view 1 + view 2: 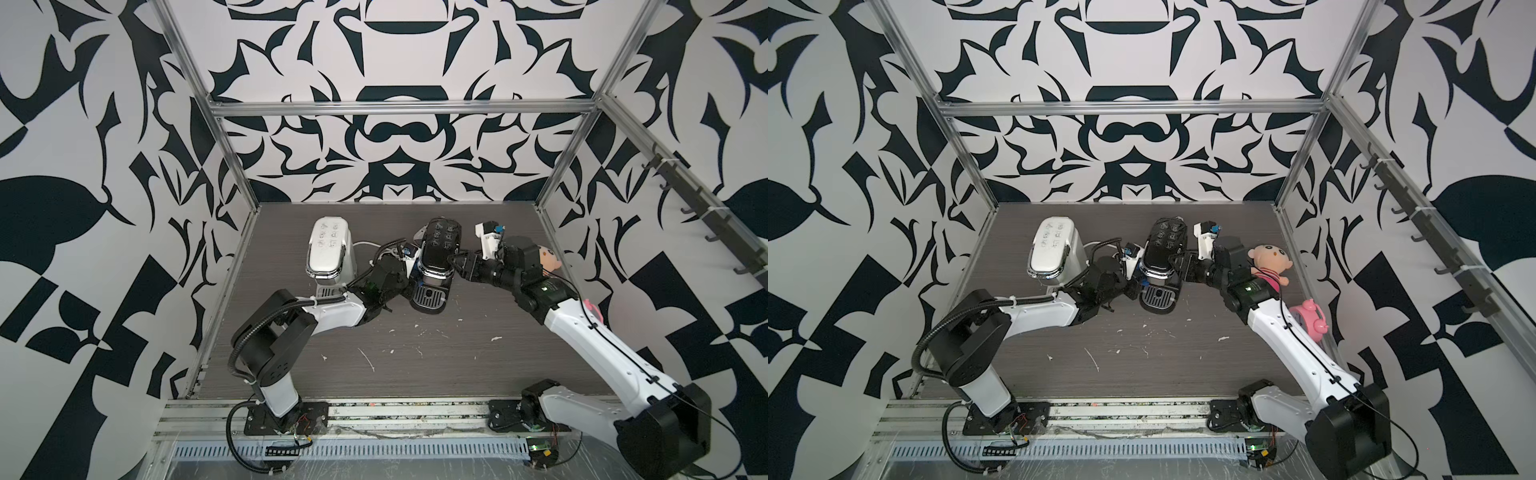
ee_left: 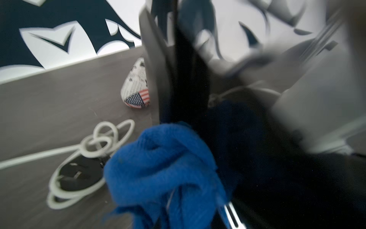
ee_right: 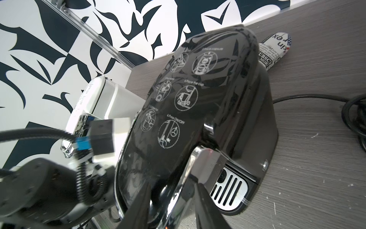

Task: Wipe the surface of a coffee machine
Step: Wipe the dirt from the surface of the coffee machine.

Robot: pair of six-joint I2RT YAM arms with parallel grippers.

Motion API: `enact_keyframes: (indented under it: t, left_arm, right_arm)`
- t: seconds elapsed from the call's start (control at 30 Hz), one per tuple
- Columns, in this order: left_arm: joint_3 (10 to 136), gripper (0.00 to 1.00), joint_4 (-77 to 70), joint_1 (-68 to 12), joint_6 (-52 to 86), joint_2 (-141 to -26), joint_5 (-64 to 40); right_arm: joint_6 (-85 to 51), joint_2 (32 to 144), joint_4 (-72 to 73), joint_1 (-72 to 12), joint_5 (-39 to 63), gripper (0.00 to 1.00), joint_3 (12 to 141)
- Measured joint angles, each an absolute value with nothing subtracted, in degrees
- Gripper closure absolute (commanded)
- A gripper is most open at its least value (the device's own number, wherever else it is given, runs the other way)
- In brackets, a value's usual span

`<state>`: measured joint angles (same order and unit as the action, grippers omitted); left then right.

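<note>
**Wipe under way on the black machine's side**

The glossy black coffee machine (image 1: 438,249) stands mid-table on the grey wood-grain tabletop (image 1: 415,365), just beside a white coffee machine (image 1: 328,249).

The job looks part done at most. A bunched blue fleecy cloth (image 2: 158,162) is pressed to the black machine's side wall, the one facing the white machine. The top panel with its printed icons (image 3: 178,95) and the far side have nothing on them. I can't judge from the shine which faces are already clean.

The left gripper (image 1: 409,276) is shut tight on that blue fleecy cloth, its fingers buried in the folds.

The right gripper (image 3: 174,202) is partly closed, with one finger on either side of the chrome front lip (image 3: 206,158). From this blurred angle it seems to be clamping the lip to steady the machine.
</note>
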<state>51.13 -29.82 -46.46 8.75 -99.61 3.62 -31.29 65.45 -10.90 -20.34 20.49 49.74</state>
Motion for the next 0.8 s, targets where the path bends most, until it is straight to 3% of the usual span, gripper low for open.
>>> enact_keyframes:
  t: [0.8]
  left_arm:
    - [47.33, 1.0, -40.34, -45.8, 10.66, -102.98, 0.16]
  right_arm:
    - [-30.48, 65.45, -10.02, -20.34, 20.36, 0.62, 49.28]
